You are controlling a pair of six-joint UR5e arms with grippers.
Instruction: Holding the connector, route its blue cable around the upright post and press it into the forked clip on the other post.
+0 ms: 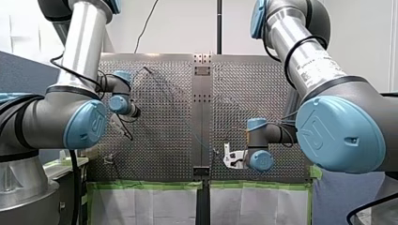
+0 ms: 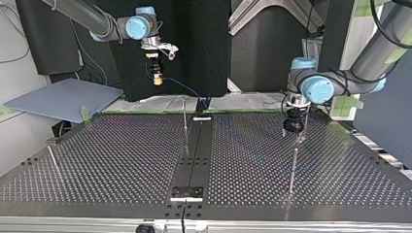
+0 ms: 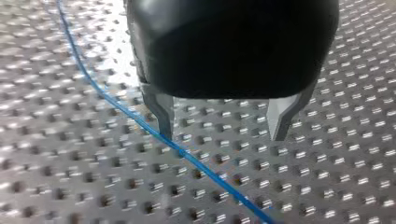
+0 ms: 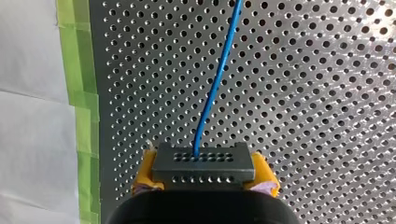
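Although the forked clip cannot be made out on either post, both arms are identifiable. My right gripper (image 4: 204,173) is closed on the connector (image 4: 203,158), a dark grey block with rows of holes, clamped between yellow pads (image 4: 145,170). The blue cable (image 4: 212,93) leaves the face of the connector and runs ahead of the gripper over the perforated surface (image 4: 327,116). At the top view's left, this gripper is raised well above the surface, near its far edge. There the cable slopes from the connector toward the middle of that edge. One upright post (image 2: 184,124) stands at the middle of the surface. A second post (image 2: 293,170) stands at the top view's right. My left gripper (image 3: 223,122) appears close to the top of the second post in the top view and holds nothing. Its metal fingers (image 3: 161,109) are spread wide. The cable lies on the surface and passes just beside one fingertip; contact cannot be confirmed.
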